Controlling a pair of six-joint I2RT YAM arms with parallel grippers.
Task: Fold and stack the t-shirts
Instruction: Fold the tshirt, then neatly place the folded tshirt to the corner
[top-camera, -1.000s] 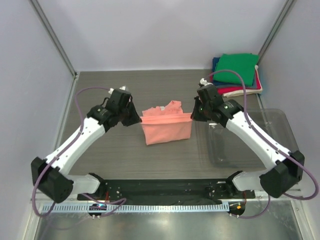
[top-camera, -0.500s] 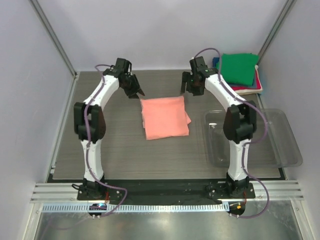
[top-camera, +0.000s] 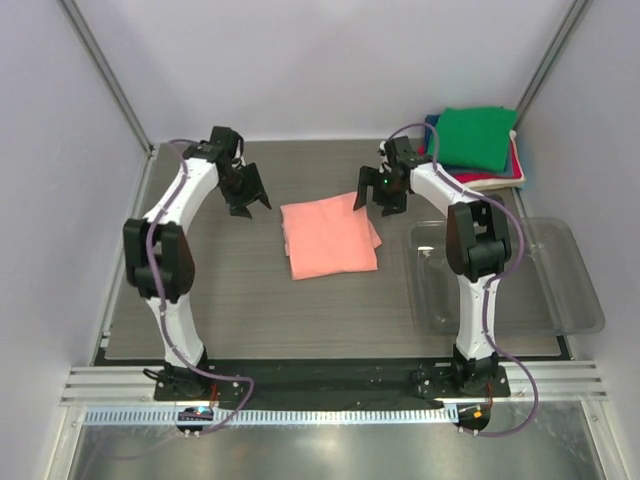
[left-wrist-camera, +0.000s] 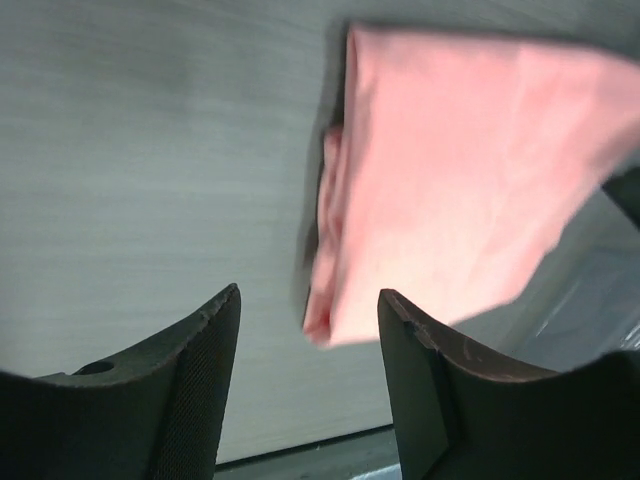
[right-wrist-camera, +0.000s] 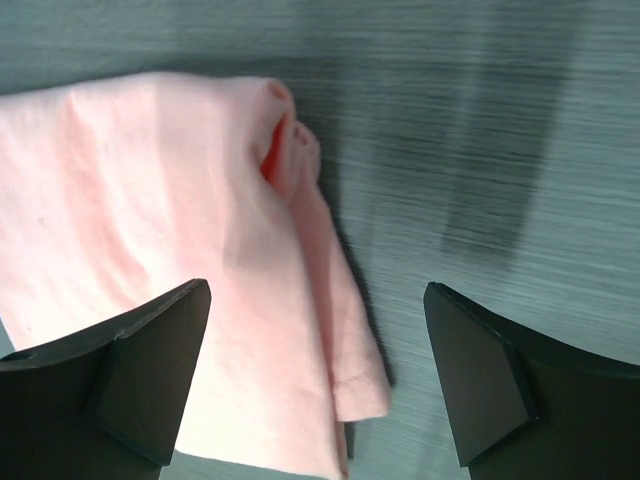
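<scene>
1. Since a second ago, both arms have let go of the salmon-pink shirt (top-camera: 328, 235) and swung past its far edge. You now see it folded over flat.
2. Nearest you, to the shirt's right and apart from it, sits the clear tray (top-camera: 585, 300).
3. The shirt lies on the table (top-camera: 200, 290), and neither arm touches it.
4. Just off its far-left corner hangs the left gripper (top-camera: 245, 195), jaws spread and empty.
5. Over its far-right corner hangs the right gripper (top-camera: 375, 197), jaws spread wide and empty.
6. Farthest, beyond the shirt to the right, is the stack of folded shirts (top-camera: 475, 145), green on top.
</scene>
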